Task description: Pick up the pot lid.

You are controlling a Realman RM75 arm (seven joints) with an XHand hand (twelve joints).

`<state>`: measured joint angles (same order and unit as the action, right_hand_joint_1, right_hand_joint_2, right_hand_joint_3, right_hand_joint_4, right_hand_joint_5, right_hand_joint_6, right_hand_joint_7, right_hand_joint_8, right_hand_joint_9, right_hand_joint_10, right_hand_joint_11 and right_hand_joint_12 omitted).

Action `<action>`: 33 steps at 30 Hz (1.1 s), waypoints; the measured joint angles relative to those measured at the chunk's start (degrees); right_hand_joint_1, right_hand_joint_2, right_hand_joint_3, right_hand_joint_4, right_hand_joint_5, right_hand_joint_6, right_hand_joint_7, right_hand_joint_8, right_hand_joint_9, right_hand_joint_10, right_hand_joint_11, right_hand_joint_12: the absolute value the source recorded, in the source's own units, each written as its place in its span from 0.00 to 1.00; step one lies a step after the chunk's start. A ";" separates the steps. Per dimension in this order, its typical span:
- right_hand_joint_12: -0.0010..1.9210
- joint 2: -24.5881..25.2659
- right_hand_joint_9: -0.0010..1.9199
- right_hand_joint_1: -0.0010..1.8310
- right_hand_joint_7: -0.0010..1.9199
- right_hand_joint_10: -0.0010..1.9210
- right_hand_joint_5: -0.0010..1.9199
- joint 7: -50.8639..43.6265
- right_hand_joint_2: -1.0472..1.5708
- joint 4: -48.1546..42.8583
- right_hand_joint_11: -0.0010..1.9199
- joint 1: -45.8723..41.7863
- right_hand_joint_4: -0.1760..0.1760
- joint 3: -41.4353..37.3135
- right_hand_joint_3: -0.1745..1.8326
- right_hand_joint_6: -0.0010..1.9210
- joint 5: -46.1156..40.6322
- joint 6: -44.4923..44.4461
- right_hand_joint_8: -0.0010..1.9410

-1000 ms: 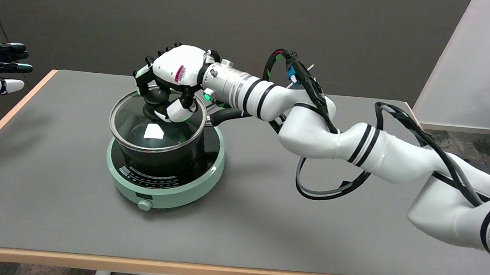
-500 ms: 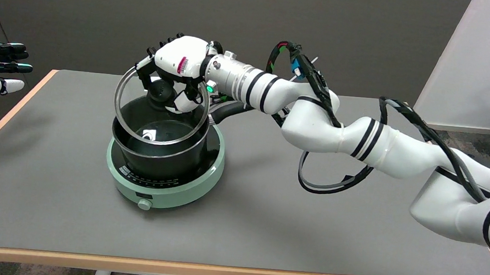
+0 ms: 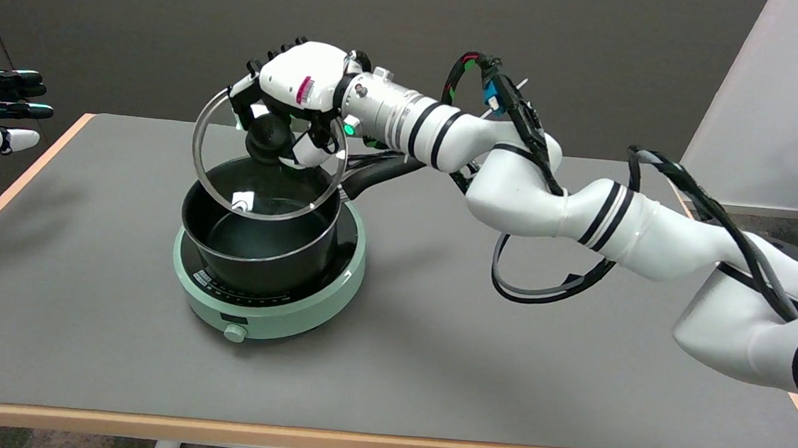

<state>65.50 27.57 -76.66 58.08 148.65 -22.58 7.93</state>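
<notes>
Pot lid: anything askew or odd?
Yes. The pot lid hangs steeply tilted from the right hand, which grips its knob; its low edge sits near the pot rim. Nothing is spilled or damaged.

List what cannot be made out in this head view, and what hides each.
- Fingers on the lid knob: the right hand covers them.
- Pot handle: its far end lies behind the arm.
- Small white reflection on the glass pot lid: too small to identify.
- Cooker panel markings: too small.
</notes>
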 measured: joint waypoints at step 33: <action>0.53 -8.40 0.46 0.75 0.51 0.75 0.38 0.20 0.69 3.24 0.40 7.08 1.00 -12.40 0.46 0.66 2.98 -0.58 0.65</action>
<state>57.10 27.77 -73.42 65.16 136.24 -19.60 7.36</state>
